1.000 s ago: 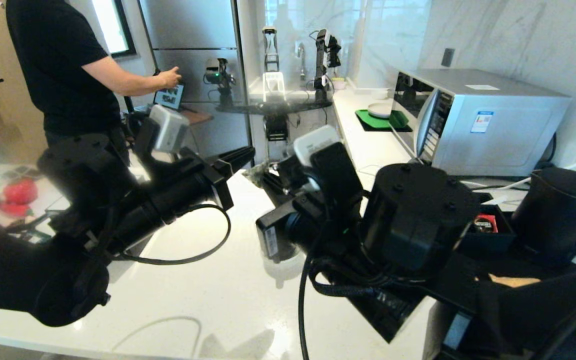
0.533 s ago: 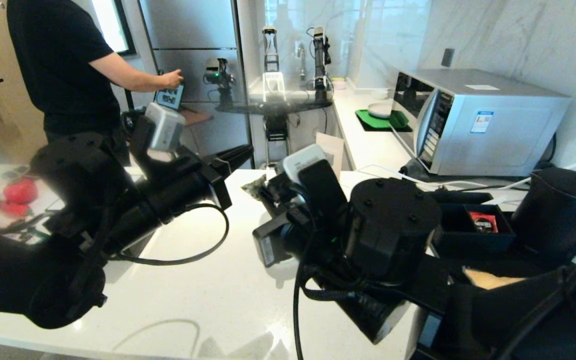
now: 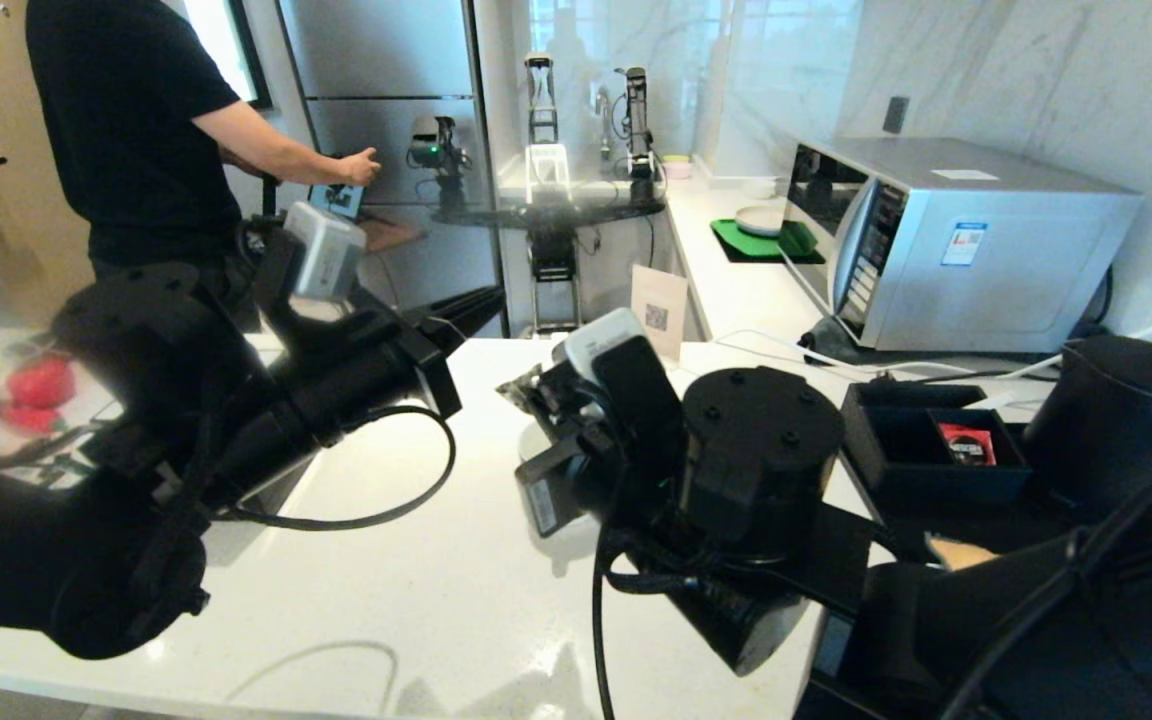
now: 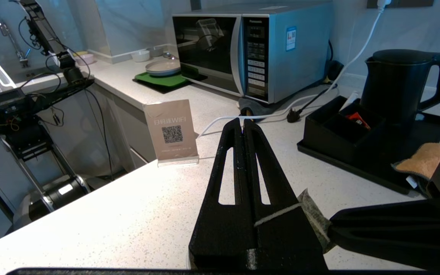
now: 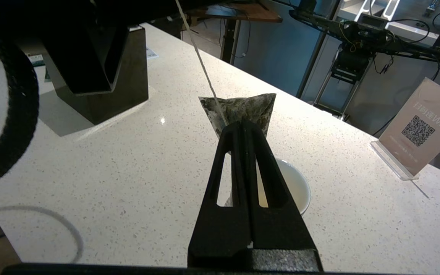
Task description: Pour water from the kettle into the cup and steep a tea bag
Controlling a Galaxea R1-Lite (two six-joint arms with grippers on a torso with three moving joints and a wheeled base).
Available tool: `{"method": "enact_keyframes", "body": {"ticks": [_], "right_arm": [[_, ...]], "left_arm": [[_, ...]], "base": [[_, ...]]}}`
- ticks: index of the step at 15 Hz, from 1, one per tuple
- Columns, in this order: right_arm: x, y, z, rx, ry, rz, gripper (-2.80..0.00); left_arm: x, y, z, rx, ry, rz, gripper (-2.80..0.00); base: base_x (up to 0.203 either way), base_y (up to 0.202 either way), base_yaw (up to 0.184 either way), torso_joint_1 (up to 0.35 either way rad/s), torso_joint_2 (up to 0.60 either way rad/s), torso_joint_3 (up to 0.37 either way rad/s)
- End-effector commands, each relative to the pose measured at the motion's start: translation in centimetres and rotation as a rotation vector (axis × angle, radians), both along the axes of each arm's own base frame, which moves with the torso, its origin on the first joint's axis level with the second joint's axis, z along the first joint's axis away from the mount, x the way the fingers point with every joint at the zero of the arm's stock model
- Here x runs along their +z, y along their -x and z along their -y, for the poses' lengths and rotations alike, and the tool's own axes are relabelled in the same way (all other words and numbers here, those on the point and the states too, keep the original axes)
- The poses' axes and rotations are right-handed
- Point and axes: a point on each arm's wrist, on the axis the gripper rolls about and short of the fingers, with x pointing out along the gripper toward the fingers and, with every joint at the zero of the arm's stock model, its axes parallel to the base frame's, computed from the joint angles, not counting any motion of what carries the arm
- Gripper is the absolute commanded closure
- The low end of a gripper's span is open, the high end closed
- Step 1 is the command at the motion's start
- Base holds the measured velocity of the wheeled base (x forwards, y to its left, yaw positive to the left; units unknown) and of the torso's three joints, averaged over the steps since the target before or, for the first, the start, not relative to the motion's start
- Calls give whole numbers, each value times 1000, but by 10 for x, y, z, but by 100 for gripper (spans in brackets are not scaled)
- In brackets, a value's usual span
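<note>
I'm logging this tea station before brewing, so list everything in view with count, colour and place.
Matte black cylindrical electric kettle: one, black, on black tray, robot's right.
Small mug, white inside: one, on white counter under right tool.
Grey-green square tea bag: one, held near mug, white string running up.
Black compartment box: one, beside kettle, holding red sachet.
Silver microwave: one, against wall.
QR-code sign: one, pinkish, counter edge.
Green mat: one, beside microwave, pale plate on it.
Black cube box: one, on counter.
Person: one, black shirt, back left.
Left tool: one, black, shut, over counter.
Right tool: one, black, shut on tea bag.
</note>
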Motion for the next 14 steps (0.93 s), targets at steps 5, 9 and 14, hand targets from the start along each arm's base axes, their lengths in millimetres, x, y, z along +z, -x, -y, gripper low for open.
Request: {"method": "enact_keyframes", "body": {"ticks": [5,9,14], "right_arm": [[-5,-3,-2,-12,5,0,-280],[-2,-9,0,-33,-31,25,-280],[9,-28,17,-115,-47,51,-280]], "left_arm": [[-2,2,0,-4,-2,-2,0],[-3,3,1,-6,-3,-4,0],[0,4,1,16,6,3,0]], "base": [[0,0,0,0,0,0],[0,0,0,0,0,0],[0,0,0,0,0,0]]}}
